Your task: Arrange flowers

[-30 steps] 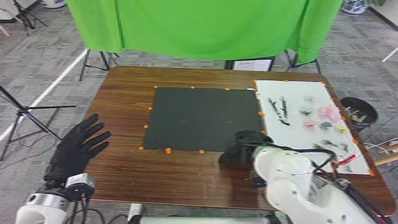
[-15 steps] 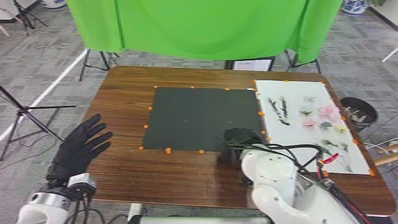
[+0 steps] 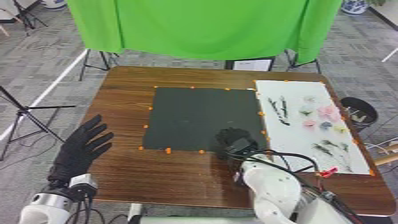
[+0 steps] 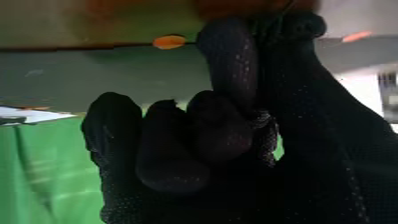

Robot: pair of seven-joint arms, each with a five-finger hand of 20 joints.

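Your right hand (image 3: 236, 140) is over the near right corner of the black mat (image 3: 202, 117); it is closed, but from these views you cannot tell whether it is gripping anything. The white sheet (image 3: 289, 90) lies to the right of that hand on the brown tabletop (image 3: 133, 172). On it, the pink, yellow and pale flowers (image 3: 327, 111) are ahead and to the right of your hand, with the dark stems (image 3: 282, 111) nearer the mat and the green sprigs (image 3: 330, 147) directly rightward. Your left hand (image 3: 76, 152) is open, fingers straight, well apart from the right one.
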